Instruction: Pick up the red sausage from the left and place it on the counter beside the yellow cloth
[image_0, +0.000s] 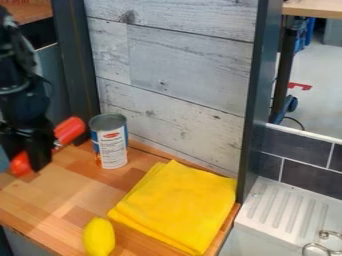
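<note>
Pincer (30, 156) grips red-ended object (69, 130) at left, long axis running near-left to far-right, far end beside the can (111, 142).

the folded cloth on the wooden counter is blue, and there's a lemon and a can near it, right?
Not quite: the folded cloth is yellow, not blue, as the camera view shows. It does lie on the wooden counter, with the lemon and the can near it.
</note>
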